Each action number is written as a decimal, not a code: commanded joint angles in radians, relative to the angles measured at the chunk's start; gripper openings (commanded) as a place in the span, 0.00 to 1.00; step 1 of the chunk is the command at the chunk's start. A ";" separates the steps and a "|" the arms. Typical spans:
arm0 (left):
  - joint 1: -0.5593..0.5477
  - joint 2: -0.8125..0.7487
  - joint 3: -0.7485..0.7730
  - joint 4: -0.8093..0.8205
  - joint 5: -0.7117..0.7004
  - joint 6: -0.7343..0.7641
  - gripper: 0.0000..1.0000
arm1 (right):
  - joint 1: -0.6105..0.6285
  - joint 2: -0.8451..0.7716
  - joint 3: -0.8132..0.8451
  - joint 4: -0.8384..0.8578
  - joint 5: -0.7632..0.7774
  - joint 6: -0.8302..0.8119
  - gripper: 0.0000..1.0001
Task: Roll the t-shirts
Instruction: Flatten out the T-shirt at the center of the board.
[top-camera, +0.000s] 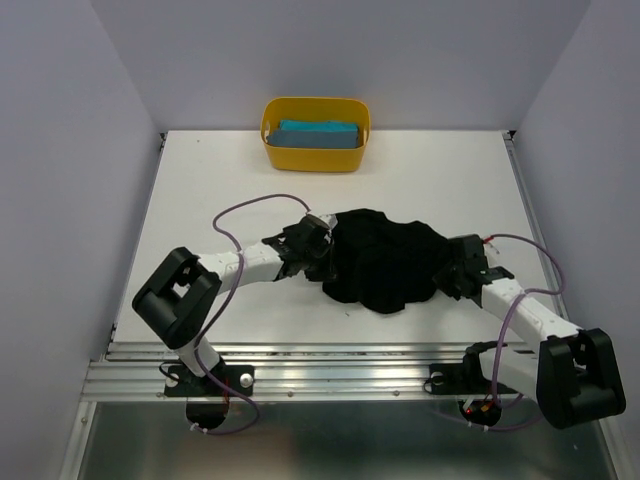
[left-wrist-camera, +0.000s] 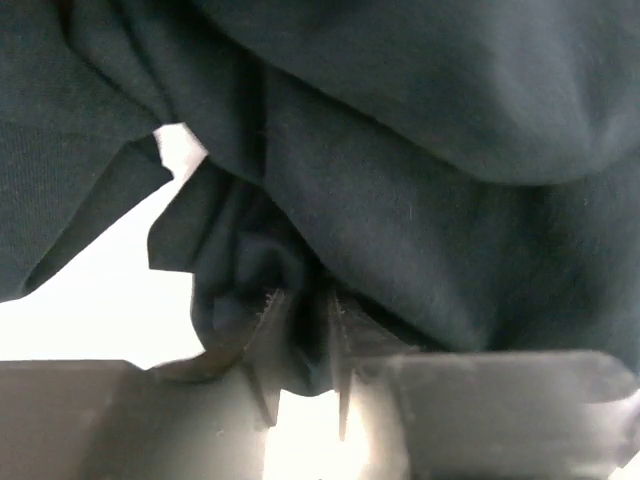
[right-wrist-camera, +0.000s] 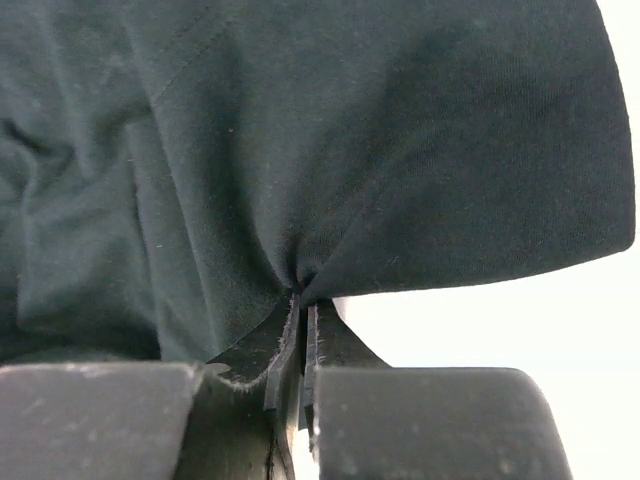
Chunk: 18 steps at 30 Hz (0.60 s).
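Top external: 1 black t-shirt (top-camera: 385, 265), 1 teal t-shirt (top-camera: 318, 134), 1 tub (top-camera: 315, 160).

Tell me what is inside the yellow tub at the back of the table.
The yellow tub holds a teal-blue t-shirt, a neat bundle filling most of it. The cloth covers the tub's floor and anything lying beneath it.

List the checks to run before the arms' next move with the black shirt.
1. Left tool closed on the black t-shirt: ok.
2. Right tool pinching a fold of it: ok.
3. Shirt lying flat for rolling: not ok, it is bunched.
4. Teal t-shirt out of the way in the yellow tub: ok.
5. Layers caught in each tool: cannot tell.
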 joint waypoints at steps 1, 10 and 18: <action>0.008 0.005 0.081 -0.022 -0.041 0.030 0.00 | -0.007 -0.008 0.068 0.045 0.028 -0.031 0.01; 0.250 -0.041 0.463 -0.246 -0.139 0.180 0.00 | -0.102 0.128 0.440 0.057 0.036 -0.146 0.01; 0.421 -0.036 1.041 -0.386 -0.117 0.271 0.00 | -0.122 0.220 0.974 0.057 0.018 -0.218 0.01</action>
